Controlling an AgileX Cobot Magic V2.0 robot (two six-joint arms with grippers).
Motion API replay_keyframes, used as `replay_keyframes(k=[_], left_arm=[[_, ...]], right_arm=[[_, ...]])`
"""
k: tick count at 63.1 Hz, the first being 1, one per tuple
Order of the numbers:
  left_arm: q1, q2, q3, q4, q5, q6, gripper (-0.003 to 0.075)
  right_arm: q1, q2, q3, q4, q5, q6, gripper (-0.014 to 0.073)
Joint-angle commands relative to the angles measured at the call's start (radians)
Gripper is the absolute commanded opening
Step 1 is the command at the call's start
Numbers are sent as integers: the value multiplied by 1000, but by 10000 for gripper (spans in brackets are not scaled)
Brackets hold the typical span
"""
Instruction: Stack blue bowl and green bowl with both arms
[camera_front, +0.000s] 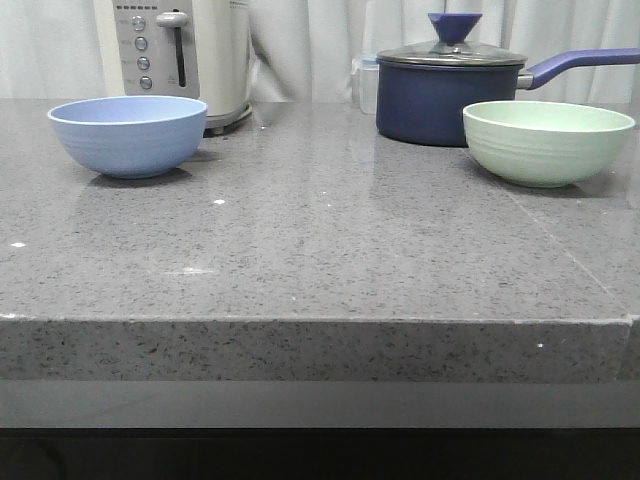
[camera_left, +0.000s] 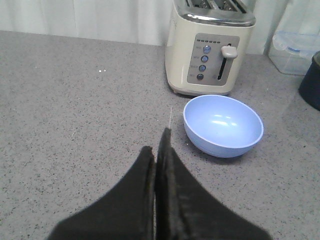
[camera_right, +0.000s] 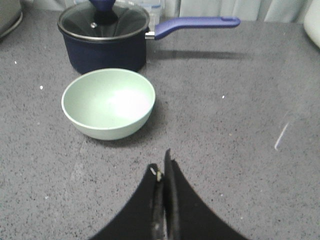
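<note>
The blue bowl (camera_front: 128, 135) stands upright and empty on the left of the grey counter, also seen as the blue bowl (camera_left: 223, 125) in the left wrist view. My left gripper (camera_left: 157, 145) is shut with nothing in it, hovering short of that bowl and apart from it. On the right of the counter sits the green bowl (camera_front: 547, 141), empty, shown too as the green bowl (camera_right: 108, 103) in the right wrist view. My right gripper (camera_right: 161, 167) is shut and empty, some way from the green bowl. Neither arm shows in the front view.
A cream toaster (camera_front: 180, 55) stands just behind the blue bowl. A dark navy lidded saucepan (camera_front: 448, 90) with a long handle (camera_front: 580, 64) stands behind the green bowl. A clear plastic box (camera_left: 292, 50) sits by the curtain. The counter's front edge (camera_front: 320, 322) is near.
</note>
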Motion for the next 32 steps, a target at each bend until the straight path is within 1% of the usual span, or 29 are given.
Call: replay_keyframes(k=[1, 6, 10, 12, 13, 16, 22, 25, 28, 32], left_arm=[[-7, 30, -28, -14, -68, -9, -20], [-7, 37, -28, -9, -70, -9, -19], [-7, 37, -28, -2, -70, -2, -6], [-7, 37, -28, 1, -70, -2, 25], [-7, 37, -28, 1, -70, -2, 52], [-7, 37, -28, 1, -70, -2, 135], [-7, 37, -28, 1, -71, -2, 336], [-7, 37, -28, 1, -71, -2, 412], [-7, 37, -28, 1, -71, -2, 449], [-7, 37, -28, 1, -71, -2, 449]], right_arm=[[-5, 30, -30, -1, -47, -5, -57], [-5, 39, -30, -1, -39, -6, -46], [-5, 40, -30, -1, -38, -7, -4], [-5, 40, -30, -1, -38, -12, 52], [-5, 40, -30, -1, -38, -17, 77], [-5, 40, -30, -1, -38, -26, 185], [-5, 40, -30, -1, -37, -26, 447], [-5, 40, -30, -1, -32, -26, 532], [-5, 40, -30, -1, -26, -26, 582], [-5, 40, -30, 0, -24, -26, 598]])
